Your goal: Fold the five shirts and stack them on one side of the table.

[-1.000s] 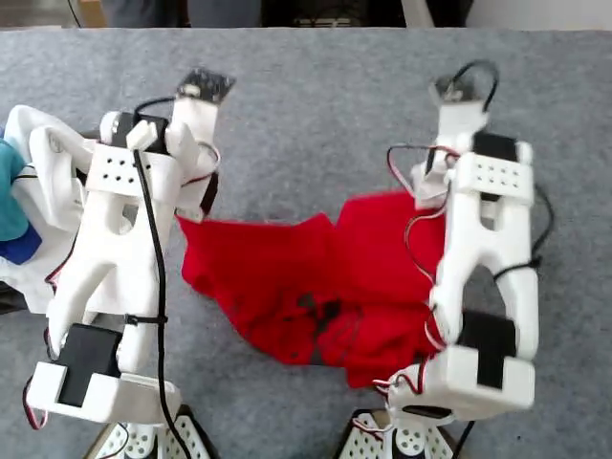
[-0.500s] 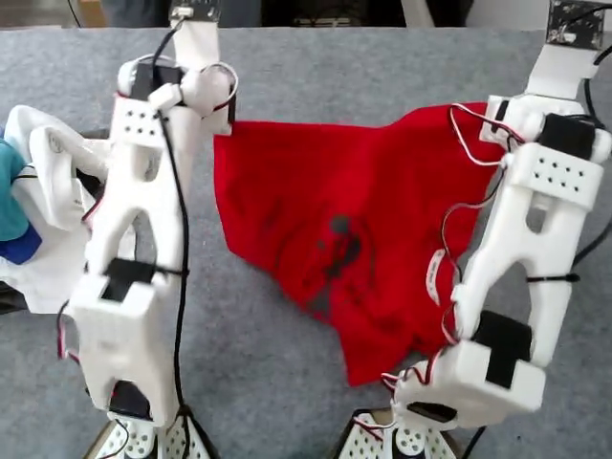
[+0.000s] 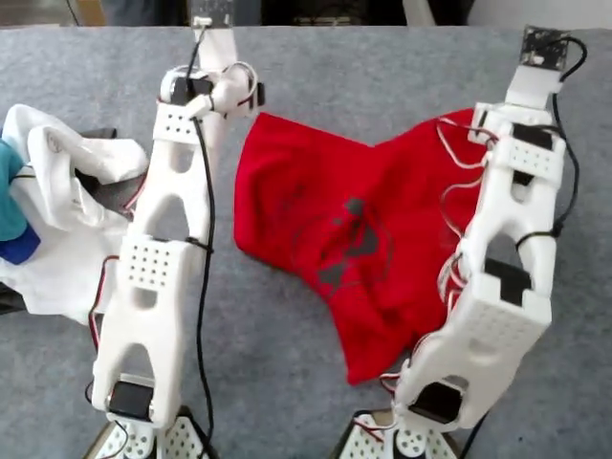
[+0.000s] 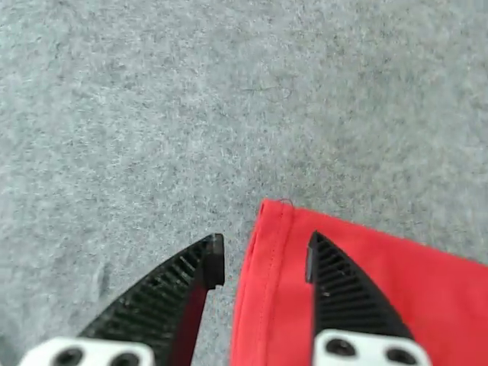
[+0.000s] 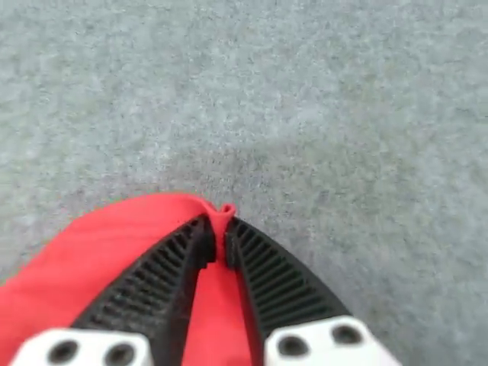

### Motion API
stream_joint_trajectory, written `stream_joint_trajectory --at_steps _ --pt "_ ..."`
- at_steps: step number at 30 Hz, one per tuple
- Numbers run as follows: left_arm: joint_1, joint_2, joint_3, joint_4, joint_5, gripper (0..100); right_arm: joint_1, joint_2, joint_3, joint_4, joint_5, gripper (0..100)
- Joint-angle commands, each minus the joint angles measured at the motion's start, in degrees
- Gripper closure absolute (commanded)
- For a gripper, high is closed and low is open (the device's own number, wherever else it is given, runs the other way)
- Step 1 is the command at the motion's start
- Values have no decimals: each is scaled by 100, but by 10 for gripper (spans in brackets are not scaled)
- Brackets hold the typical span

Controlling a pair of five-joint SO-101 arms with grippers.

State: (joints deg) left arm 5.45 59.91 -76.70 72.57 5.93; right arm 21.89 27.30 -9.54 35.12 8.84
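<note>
A red shirt with a dark print lies spread on the grey table, between my two arms. My left arm stretches to the shirt's far left corner. There the left gripper is open, and the red hem corner lies between its black fingers on the felt. My right arm reaches the far right corner, where the right gripper is shut on a pinched fold of the red shirt.
A heap of other shirts, white with teal and blue, lies at the table's left edge beside the left arm. Bare grey felt runs along the far side and in front of the red shirt.
Both arms have stretched toward the far side, pulling the bunched red shirt away from the front edge and spreading it out. The left arm swung away from the heap.
</note>
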Motion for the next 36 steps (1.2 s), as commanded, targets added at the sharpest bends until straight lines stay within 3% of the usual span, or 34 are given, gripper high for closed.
stream_joint_trajectory --at_steps 1,11,17,21,24,36 --pt "4 114 -356 -220 -325 805 0 145 -470 -237 -53 985" --pt "57 299 251 -1169 -378 805 -44 822 -1086 325 -53 985" --pt "268 299 576 -1275 -387 805 -53 857 -1156 387 -53 985" --pt "365 501 1015 -1996 -782 804 -53 857 -1130 396 -44 985" --pt "286 615 1077 -2040 -1090 804 -53 857 -1121 396 -35 985" --pt "13 853 1033 -1890 -1134 805 -62 866 -1121 396 -26 985"
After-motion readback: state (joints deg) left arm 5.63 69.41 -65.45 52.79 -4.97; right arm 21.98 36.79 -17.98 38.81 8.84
